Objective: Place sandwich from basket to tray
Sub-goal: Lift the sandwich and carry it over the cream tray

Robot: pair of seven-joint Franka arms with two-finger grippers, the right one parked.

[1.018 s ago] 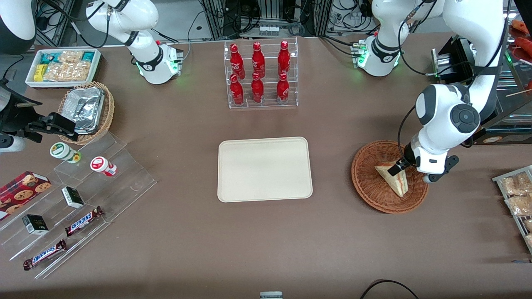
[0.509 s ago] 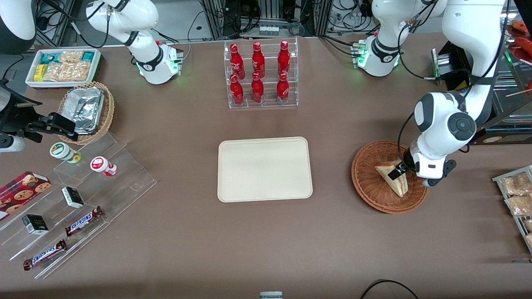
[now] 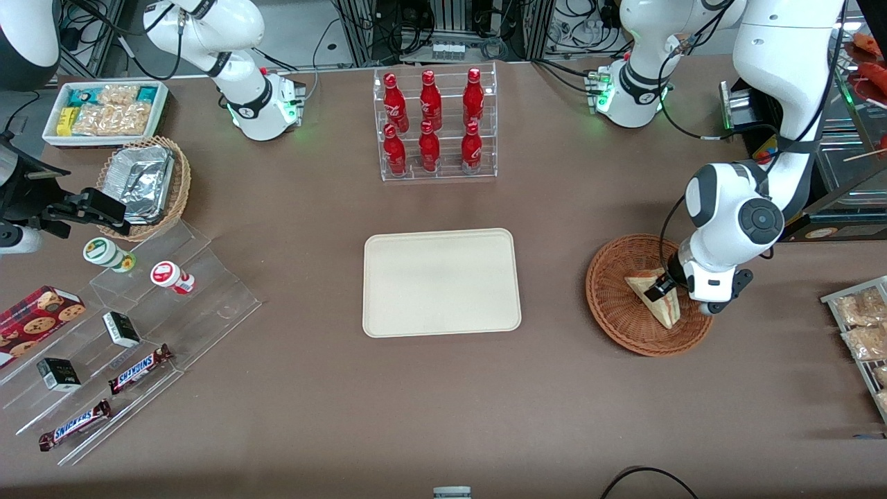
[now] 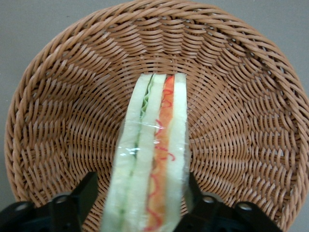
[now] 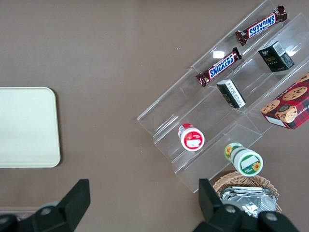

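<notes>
The sandwich (image 3: 655, 298), a wrapped white-bread wedge with green and red layers, lies in the reddish-brown wicker basket (image 3: 610, 319) toward the working arm's end of the table. My left gripper (image 3: 664, 287) is lowered into the basket over the sandwich. In the left wrist view the sandwich (image 4: 152, 159) runs between the two black fingers (image 4: 87, 193) of the gripper (image 4: 140, 188), which is open and straddles it, inside the basket (image 4: 58, 121). One finger stands slightly apart from the wrap and the other is close against it. The cream tray (image 3: 441, 282) lies bare mid-table, beside the basket.
A clear rack of red bottles (image 3: 434, 125) stands farther from the front camera than the tray. Snack packets (image 3: 859, 322) lie at the working arm's table end. A stepped acrylic shelf (image 3: 138, 326) with snacks and a foil-filled tan basket (image 3: 142, 184) sit toward the parked arm's end.
The left arm has shifted a little toward the tray and come lower, bringing the gripper's fingers down around the sandwich. The sandwich has not moved.
</notes>
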